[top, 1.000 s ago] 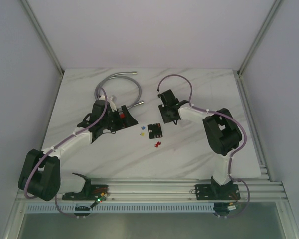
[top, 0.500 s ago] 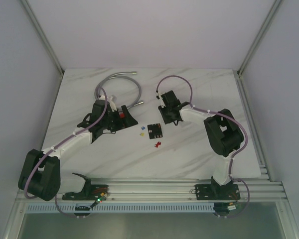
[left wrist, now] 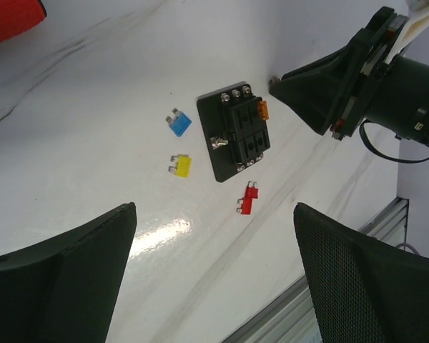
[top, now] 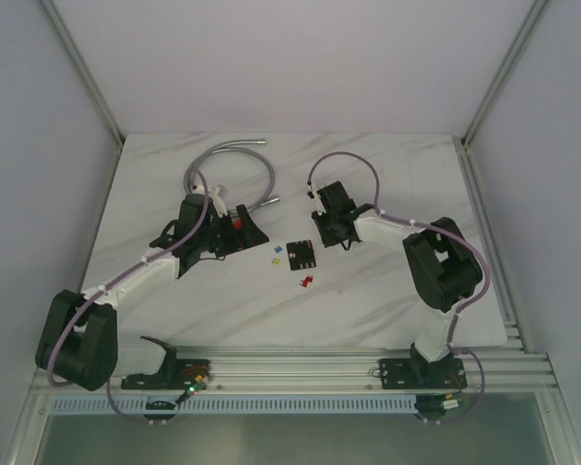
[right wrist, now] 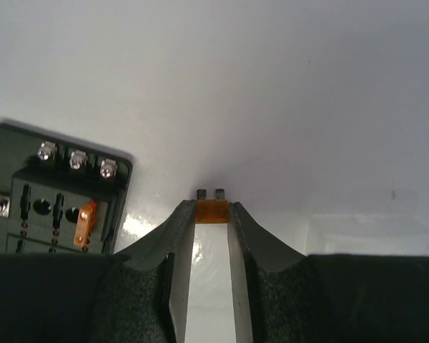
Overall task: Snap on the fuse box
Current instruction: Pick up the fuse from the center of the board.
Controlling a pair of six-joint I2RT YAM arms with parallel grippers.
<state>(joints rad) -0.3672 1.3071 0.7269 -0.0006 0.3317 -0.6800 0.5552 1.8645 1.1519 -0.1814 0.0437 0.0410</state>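
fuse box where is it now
Top view: the fuse box lies centre-frame, blue fuse and yellow fuse at its left, right tool just beyond it on the right.

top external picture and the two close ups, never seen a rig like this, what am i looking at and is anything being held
Two robot arms are bolted to the near edge of a white table. The overhead picture looks down from behind them, with the left arm on the left and the right arm on the right. The other two pictures come from small cameras on the wrists, each looking along its own pincer.

On the table lie a black fuse box, a blue fuse, a yellow fuse, two red fuses and a grey cable.

The left pincer is wide open and holds nothing. The right pincer pinches a loose orange fuse at its fingertips, beside the fuse box. Another orange one already sits in a slot.
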